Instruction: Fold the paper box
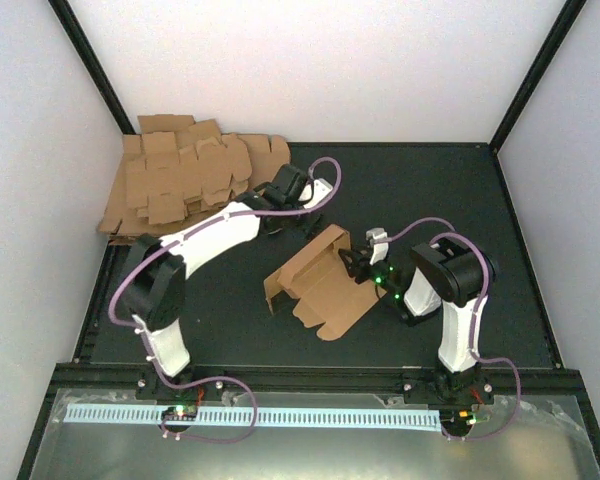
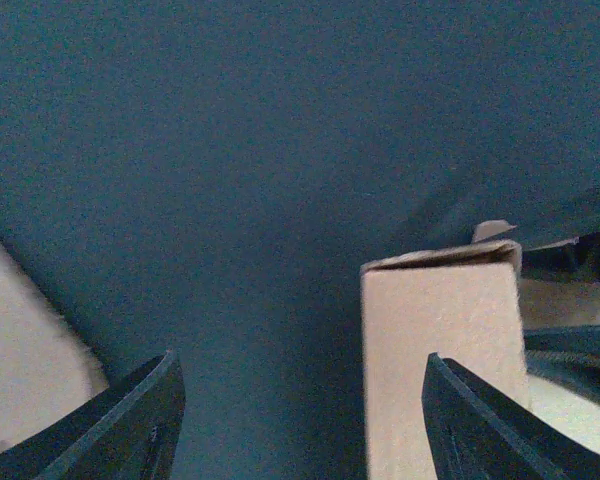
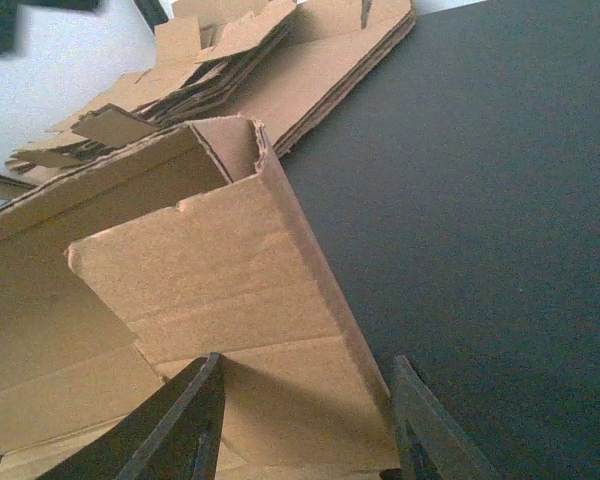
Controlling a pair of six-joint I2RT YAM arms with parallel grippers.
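The dark, matte rectangular table (image 1: 430, 190) fills the overhead view. A thick, untidy pile of flat brown die-cut cardboard sheets (image 1: 180, 175) sits in its ten o'clock corner against the white wall.

Near the table's centre lies the paper box (image 1: 315, 285), a single piece of plain brown cardboard. It is partly raised into an open-ended sleeve, and its notched flaps splay flat toward five o'clock.

The right gripper (image 1: 358, 262) meets the box at its two o'clock end. In the right wrist view its two black fingers (image 3: 185, 425) stand about half apart on either side of a box wall that shows in the gap between them. I take that as not yet a hold on the box.

The left gripper (image 1: 308, 212) hangs just off the box's twelve o'clock corner, near it but not touching. In the left wrist view its jaws are spread wide around bare table. The box's upright end shows beyond them at about three o'clock, close to the right-hand finger (image 2: 480, 430). It has hold of nothing.

The step looks to be mid-fold: the body is only partly folded and the end flaps are not yet closed. The next move seems to call for the right gripper to steady the sleeve while the left comes down toward five o'clock to press a flap or wall inward. The thin walls could buckle if pushed off a crease.
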